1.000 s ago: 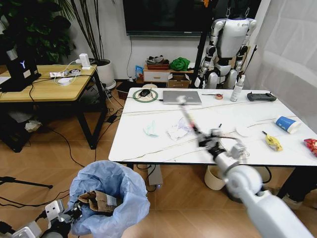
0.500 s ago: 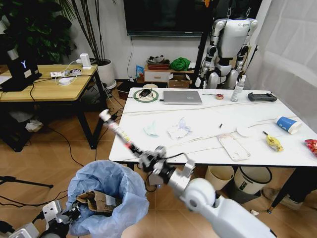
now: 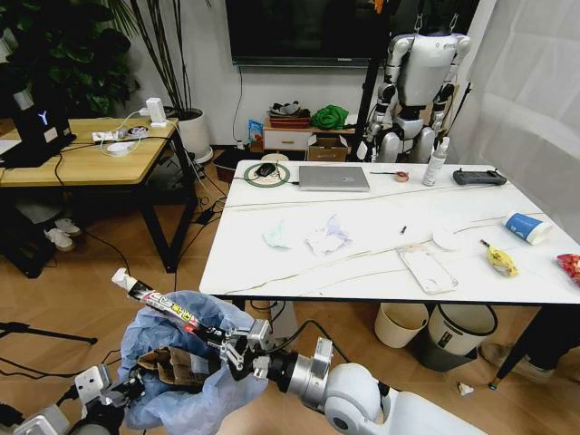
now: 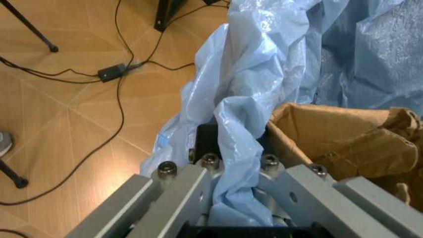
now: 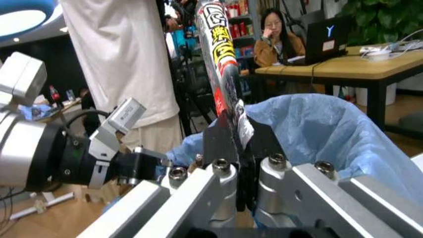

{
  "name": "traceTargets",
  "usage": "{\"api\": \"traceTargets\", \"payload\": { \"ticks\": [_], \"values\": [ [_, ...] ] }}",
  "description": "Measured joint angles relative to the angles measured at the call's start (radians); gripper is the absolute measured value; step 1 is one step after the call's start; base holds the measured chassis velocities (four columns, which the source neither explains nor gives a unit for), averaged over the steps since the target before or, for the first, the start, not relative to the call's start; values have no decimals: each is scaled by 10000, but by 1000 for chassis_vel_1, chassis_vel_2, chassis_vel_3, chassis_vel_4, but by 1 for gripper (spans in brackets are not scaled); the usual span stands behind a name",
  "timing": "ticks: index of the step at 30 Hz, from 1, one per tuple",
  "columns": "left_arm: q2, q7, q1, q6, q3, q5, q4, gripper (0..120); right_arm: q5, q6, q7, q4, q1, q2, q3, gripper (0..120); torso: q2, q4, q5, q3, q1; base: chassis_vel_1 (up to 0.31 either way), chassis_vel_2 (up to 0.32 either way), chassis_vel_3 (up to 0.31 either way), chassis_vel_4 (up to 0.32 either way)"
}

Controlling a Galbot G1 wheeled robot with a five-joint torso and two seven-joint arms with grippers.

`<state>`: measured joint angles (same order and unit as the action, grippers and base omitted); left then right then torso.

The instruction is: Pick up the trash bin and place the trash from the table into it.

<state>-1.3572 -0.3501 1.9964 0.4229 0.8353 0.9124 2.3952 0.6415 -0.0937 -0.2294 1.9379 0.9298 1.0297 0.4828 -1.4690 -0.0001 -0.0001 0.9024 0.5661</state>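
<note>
Trash bin (image 3: 186,367): small round bin in a baggy light-blue liner, low at the robot's front left above the wooden floor, close to the table's near-left corner. A crumpled brown cardboard piece (image 3: 172,367) lies inside it.

Left gripper (image 3: 122,394): at the bin's near-left rim. In the left wrist view its fingers (image 4: 198,144) are pinched on a fold of the liner (image 4: 244,124) and the rim under it, cardboard just beside.

Right gripper (image 3: 237,349): over the bin's open mouth, arm reaching in from the lower right. Fingers (image 5: 221,136) pressed together on the lower end of a black tube (image 3: 163,304) (white, red and yellow print along it). The tube slants up and to the left, its far end out past the bin's left edge.

Table (image 3: 272,263): white marble-look top, black legs, beyond the bin. Remaining litter on it:
- two white tissues (image 3: 324,237), crumpled, near the middle-left;
- clear plastic tray (image 3: 426,269), near the front edge;
- yellow wrapper (image 3: 497,259), toward the right;
- blue paper cup (image 3: 526,227), on its side, far right;
- red item (image 3: 569,265), at the right edge (cut off by the frame).

Also on the table: a closed laptop (image 3: 333,178) at the far side.
</note>
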Motion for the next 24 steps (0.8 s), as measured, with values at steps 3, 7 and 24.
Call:
{"api": "traceTargets", "payload": {
  "ticks": [3,7,24],
  "values": [
    [-3,-3,-14,5,-22,0,0,0,-246,-40,141,13,104,-11,0,0,0,0,1,0,0,0,0,0,0],
    [3,-6,-35,10,-30,2,0,0,-423,-60,280,23,158,19,9,11,0,0,2,0,0,0,0,0,0],
    [83,-20,-145,30,-110,72,-96,0,-137,134,961,163,165,742,-1386,77,0,0,2,0,0,0,0,0,0]
  ]
}}
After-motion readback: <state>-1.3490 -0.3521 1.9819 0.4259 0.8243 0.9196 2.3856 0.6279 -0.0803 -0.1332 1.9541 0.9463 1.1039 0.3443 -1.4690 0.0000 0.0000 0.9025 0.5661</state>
